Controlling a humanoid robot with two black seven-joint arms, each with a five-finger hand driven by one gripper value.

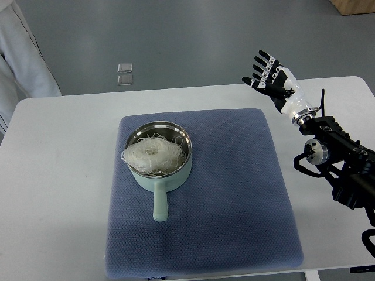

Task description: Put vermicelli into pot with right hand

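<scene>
One arm in view: the right arm (337, 155) comes in from the right edge of the top view, black and jointed, running up toward the far right part of the surface.
Right hand: the right hand (270, 77) is raised over the far right edge of the surface, fingers spread and straight, holding nothing; it is well apart from the pot.
Fingers: the fingers (262, 63) are black with pale segments and point up and to the left in the picture.
Vermicelli: the vermicelli (152, 153) is a white tangled nest sitting in the pot, piled toward the pot's left side, with part of the bundle resting on the left rim.
Pot: the pot (174, 170) is pale green outside with a shiny metal inside; it stands upright on the mat, left of the mat's middle.
Pot handle: the handle (159, 205) is pale green and points toward the near edge.
Mat: the mat (234, 193) is a blue textured cloth pad that covers the middle of the surface.
Surface: the surface (58, 175) is white, with bare areas left and right of the mat.
Person: a white sleeve (23, 52) shows at the upper left corner, beyond the surface.
Floor: the floor (193, 41) is grey, with a small pale marker (124, 74) on it beyond the far edge.
</scene>
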